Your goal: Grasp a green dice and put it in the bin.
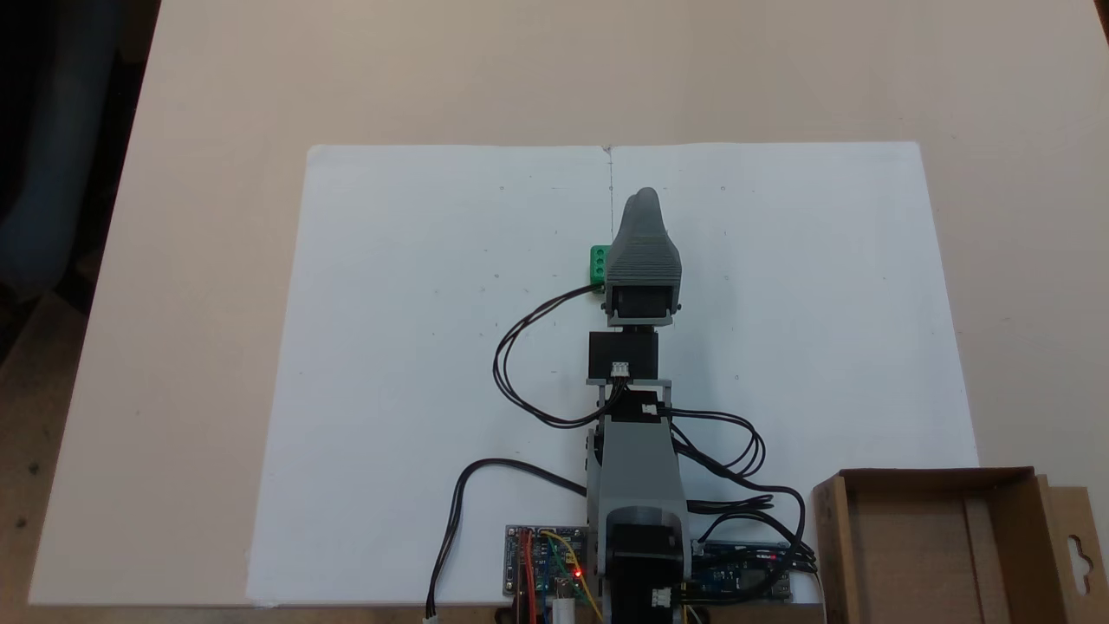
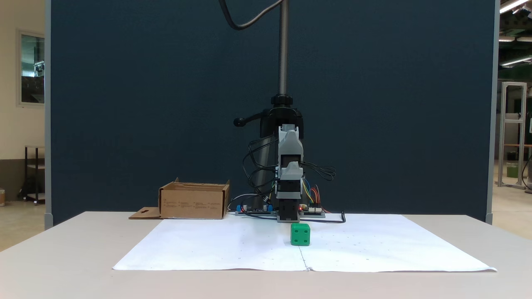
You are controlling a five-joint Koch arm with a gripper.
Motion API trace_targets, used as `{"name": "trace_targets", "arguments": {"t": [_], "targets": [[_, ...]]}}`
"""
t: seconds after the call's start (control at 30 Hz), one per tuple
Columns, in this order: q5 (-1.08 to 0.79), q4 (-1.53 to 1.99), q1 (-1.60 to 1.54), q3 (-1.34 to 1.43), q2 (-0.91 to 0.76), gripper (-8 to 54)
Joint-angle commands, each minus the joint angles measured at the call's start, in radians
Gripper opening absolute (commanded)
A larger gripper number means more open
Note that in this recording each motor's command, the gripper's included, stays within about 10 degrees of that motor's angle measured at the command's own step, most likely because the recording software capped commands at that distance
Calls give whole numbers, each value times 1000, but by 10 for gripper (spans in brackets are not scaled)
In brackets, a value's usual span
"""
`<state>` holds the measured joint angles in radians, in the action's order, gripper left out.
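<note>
The green dice [image 1: 597, 263] [image 2: 300, 234] rests on the white paper near its centre line, with nothing touching it. My gripper [image 1: 645, 198] [image 2: 290, 167] hangs well above the table on the folded arm and points away from the base. Its jaws are part open and hold nothing. From above, its grey body covers the dice's right edge; from the front, the dice sits lower down and nearer the camera than the gripper. The bin [image 1: 832, 537] [image 2: 193, 203], a brown cardboard box, stands beside the arm's base, its keyhole flap [image 1: 1079, 555] [image 2: 143, 212] folded outward.
A white paper sheet [image 1: 433, 347] [image 2: 232, 249] covers the middle of the beige table. Circuit boards [image 1: 541, 563] and looping black cables [image 1: 520, 364] surround the arm's base. A camera pole [image 2: 283, 50] rises behind the arm against a dark blue partition.
</note>
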<state>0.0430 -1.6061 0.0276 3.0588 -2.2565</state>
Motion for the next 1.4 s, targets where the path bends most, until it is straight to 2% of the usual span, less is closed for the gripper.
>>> {"name": "trace_targets", "arguments": {"t": [0.0, 0.13, 0.9, 1.03, 1.37], "targets": [[-71, 175, -12, 72, -109, 431], [-71, 439, -12, 72, -109, 431], [-72, 436, -12, 71, -109, 431], [-72, 451, -14, 14, -109, 415], [-71, 980, 34, -310, -114, 417]]}}
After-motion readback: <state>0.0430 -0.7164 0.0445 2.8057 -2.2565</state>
